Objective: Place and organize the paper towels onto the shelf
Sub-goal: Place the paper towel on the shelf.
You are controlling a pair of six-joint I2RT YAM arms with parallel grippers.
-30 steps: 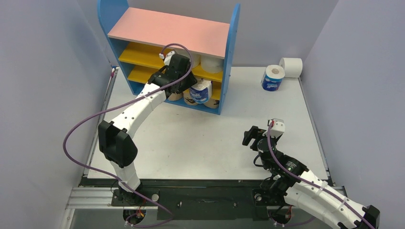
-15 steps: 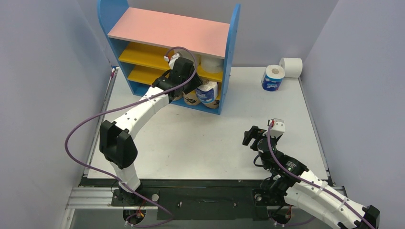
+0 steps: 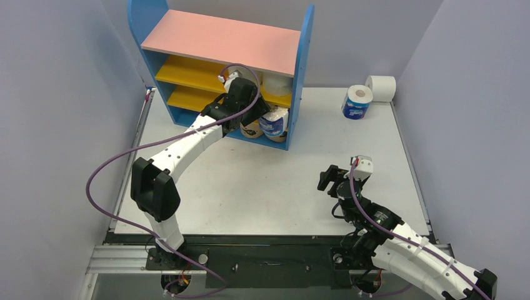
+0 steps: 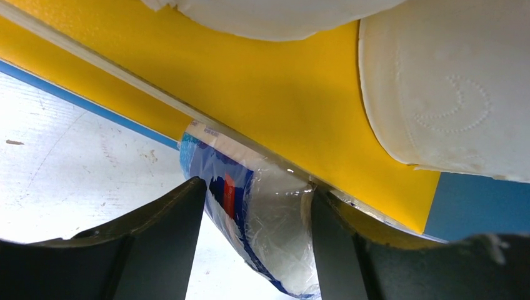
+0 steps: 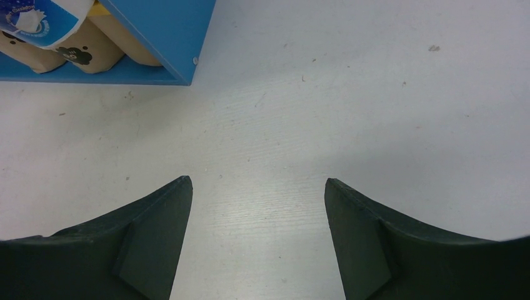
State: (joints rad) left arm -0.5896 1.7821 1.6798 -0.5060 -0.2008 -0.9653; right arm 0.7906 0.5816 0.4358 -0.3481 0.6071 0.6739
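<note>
Left wrist view: blue-wrapped roll [image 4: 262,231] lies between my left fingers [image 4: 159,244], long axis tilted, tucked under the yellow board [image 4: 250,106] in the middle tier of the shelf [image 3: 306,62]. Fingers flank it half-open; gripping or only touching, cannot tell. Right fingers [image 5: 156,237] wide, empty.

**Views meet at the shelf [image 3: 219,37]**

Top camera looks down from behind the near edge over the whole bench [image 3: 262,181]. Left wrist sits tight against the yellow board [image 4: 262,94]. Right wrist looks low across the bench toward the blue corner [image 5: 169,31].
</note>
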